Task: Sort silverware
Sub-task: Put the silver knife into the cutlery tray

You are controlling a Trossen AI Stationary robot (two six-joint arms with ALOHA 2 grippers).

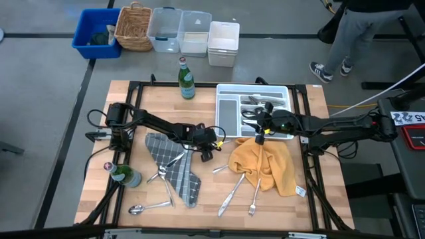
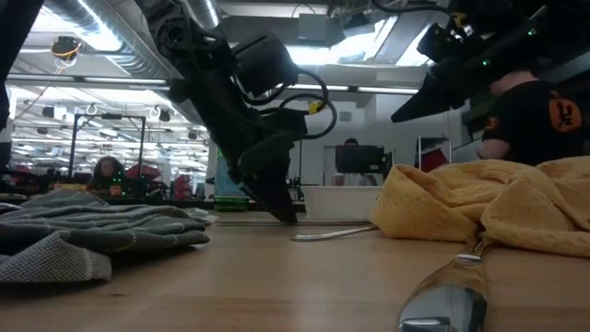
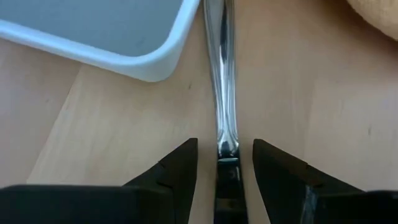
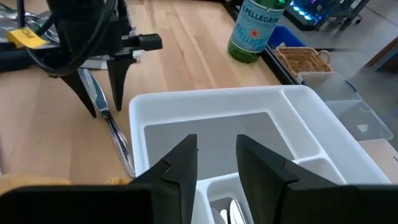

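A slim silver utensil (image 3: 221,74) lies flat on the wooden table beside the near left corner of the white tray (image 3: 155,62). My left gripper (image 3: 224,146) points steeply down at the utensil's blade end, open, one finger on each side and not touching it. The right wrist view shows the same stance (image 4: 102,106). My right gripper (image 4: 217,149) hovers open over the tray (image 1: 220,109) with nothing between its fingers. A few pieces of silverware (image 1: 255,106) lie in the tray's compartments. Others lie loose on the table (image 1: 232,192) and on the grey cloth (image 1: 159,174).
A yellow cloth (image 1: 265,162) lies just in front of the tray, with a grey checked cloth (image 1: 176,169) to its left. A green bottle (image 1: 186,79) stands at the far edge and another (image 1: 123,174) at the left. Bins and a basket (image 1: 133,26) sit beyond the table.
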